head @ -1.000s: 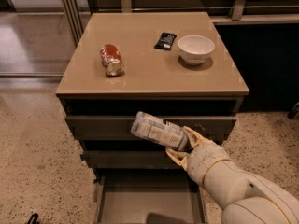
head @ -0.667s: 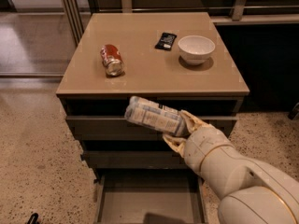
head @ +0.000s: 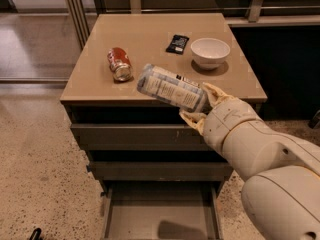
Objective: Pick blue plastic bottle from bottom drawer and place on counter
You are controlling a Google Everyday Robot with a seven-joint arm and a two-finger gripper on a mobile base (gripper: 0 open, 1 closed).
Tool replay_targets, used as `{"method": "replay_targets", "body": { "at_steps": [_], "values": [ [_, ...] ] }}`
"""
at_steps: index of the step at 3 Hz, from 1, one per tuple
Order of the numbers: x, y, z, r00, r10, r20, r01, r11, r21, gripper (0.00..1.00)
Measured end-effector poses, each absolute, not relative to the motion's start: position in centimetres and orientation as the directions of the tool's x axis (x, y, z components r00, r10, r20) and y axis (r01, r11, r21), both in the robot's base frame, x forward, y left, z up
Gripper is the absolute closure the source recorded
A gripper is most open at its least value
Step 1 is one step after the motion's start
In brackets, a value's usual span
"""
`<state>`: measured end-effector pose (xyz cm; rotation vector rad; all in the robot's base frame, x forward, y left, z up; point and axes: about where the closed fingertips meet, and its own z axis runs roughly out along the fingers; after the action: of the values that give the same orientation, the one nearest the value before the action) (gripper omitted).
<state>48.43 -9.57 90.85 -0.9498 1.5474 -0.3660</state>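
My gripper (head: 204, 104) is shut on the blue plastic bottle (head: 170, 88), a clear bottle with a pale label, held on its side and tilted, its base pointing up-left. The bottle hangs just above the front edge of the beige counter (head: 150, 39), right of the middle. The cap end is hidden between my fingers (head: 212, 91). The bottom drawer (head: 159, 219) stands pulled open below, its grey floor bare with a shadow on it. My cream arm fills the lower right.
A red soda can (head: 119, 64) lies on its side at the counter's front left. A white bowl (head: 210, 52) and a small black packet (head: 177, 43) sit at the back right. Two shut drawers are above the open one. Speckled floor lies to the left.
My gripper has risen with the bottle from in front of the upper drawers to the level of the counter's front edge, moving a little right.
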Motion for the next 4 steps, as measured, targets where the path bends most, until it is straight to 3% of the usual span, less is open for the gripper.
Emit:
{"method": "replay_targets", "body": {
  "at_steps": [2,4],
  "values": [
    [48.1,-9.1,90.0,0.045,-0.712,-0.7,-0.368,0.64,-0.675,1.0],
    [50.5,-11.9,90.4,0.03,-0.714,-0.699,-0.356,0.646,-0.675,1.0]
  ]
}}
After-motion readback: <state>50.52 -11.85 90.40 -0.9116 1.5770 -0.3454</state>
